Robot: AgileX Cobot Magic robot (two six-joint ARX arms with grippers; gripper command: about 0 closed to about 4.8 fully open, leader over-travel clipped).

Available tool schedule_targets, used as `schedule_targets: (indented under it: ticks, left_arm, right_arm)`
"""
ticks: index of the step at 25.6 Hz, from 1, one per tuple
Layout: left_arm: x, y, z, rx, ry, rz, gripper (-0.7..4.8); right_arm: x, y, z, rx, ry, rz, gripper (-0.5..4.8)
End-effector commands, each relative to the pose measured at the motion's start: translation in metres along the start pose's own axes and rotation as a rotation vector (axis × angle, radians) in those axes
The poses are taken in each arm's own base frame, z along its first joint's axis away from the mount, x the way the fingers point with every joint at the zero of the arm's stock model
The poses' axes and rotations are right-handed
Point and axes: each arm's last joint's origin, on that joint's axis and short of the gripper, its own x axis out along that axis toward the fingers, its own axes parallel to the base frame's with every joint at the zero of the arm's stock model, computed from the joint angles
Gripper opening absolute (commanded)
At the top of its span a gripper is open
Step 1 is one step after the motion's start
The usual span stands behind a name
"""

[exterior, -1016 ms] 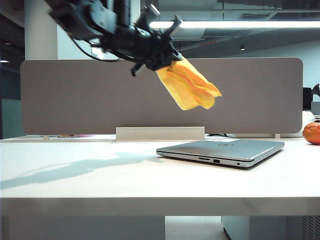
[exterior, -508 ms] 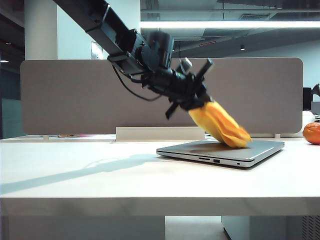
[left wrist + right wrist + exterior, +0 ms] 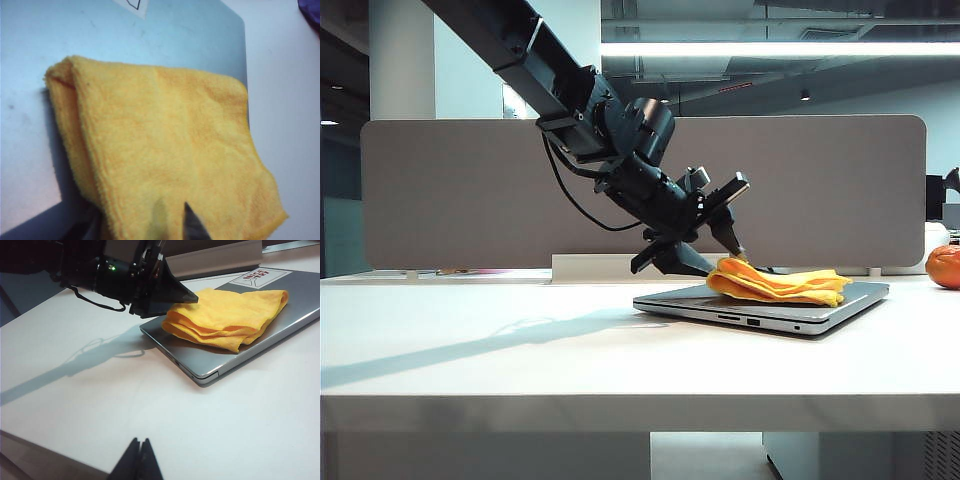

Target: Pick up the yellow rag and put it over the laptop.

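Low table-edge side view; two wrist views, all sharing the yellow rag (image 3: 782, 286) on the laptop (image 3: 840, 305).

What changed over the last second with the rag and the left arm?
The left gripper swung down and rightward, carrying the yellow rag from mid-air onto the laptop. Its jaws have now spread and the rag lies flat on the lid, apparently released. The laptop, the orange fruit and the table stayed put; the right gripper is shut, off to the side.
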Motion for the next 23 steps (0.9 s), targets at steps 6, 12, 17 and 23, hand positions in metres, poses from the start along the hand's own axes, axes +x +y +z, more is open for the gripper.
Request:
schedule_targets:
  ticks: [6, 12, 17, 23]
  left_arm:
    - [-0.037, 0.012, 0.029, 0.086, 0.08, 0.139, 3.12]
    - [-0.088, 0.018, 0.062, 0.05, 0.102, 0.204, 2.34]
    - [-0.136, 0.013, 0.085, 0.193, 0.044, 0.221, 0.68]
    - [-0.189, -0.005, 0.099, 0.36, -0.01, 0.389, 0.26]
  right_arm:
    - [0.0, 0.0, 0.0, -0.007, -0.008, -0.002, -0.01]
    - [0.0, -0.004, 0.001, -0.007, -0.038, -0.139, -0.01]
    - [-0.002, -0.01, 0.002, -0.037, -0.08, -0.356, -0.01]
    - [-0.002, -0.012, 0.003, -0.133, -0.073, -0.422, -0.01]
